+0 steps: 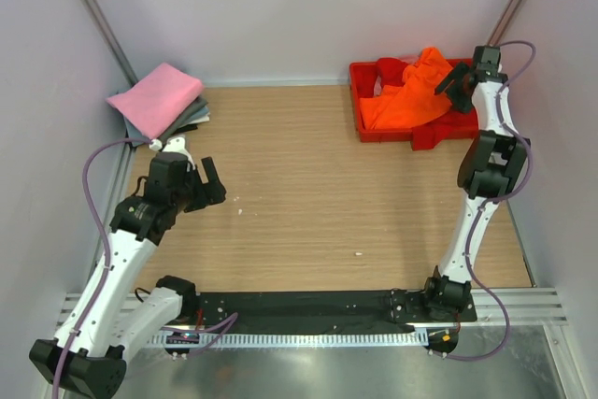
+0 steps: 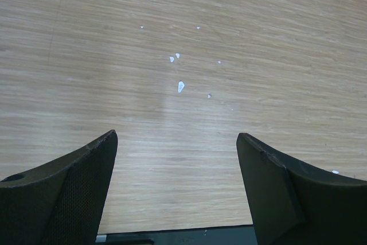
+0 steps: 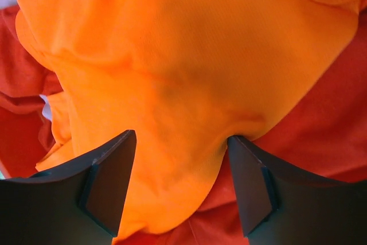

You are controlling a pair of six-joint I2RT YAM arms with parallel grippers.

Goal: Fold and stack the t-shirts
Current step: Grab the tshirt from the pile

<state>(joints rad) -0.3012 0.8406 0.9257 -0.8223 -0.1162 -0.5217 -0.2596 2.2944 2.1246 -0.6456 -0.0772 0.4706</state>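
Observation:
A bright orange t-shirt (image 1: pixel 411 100) lies crumpled in the red tray (image 1: pixel 372 75) at the back right, one part bunched up high. My right gripper (image 1: pixel 454 83) is over it. In the right wrist view the gripper (image 3: pixel 181 142) is open, with a bulge of the orange t-shirt (image 3: pixel 172 73) between its fingers. Red cloth (image 3: pixel 321 130) lies under the orange. A folded pink t-shirt (image 1: pixel 157 95) lies on a grey one (image 1: pixel 194 117) at the back left. My left gripper (image 1: pixel 213 179) is open and empty over bare wood (image 2: pixel 176 142).
The wooden table (image 1: pixel 299 193) has a few small white specks (image 2: pixel 180 86) in front of the left gripper. Walls close in at the back and both sides. A black rail (image 1: pixel 308 306) with the arm bases runs along the near edge.

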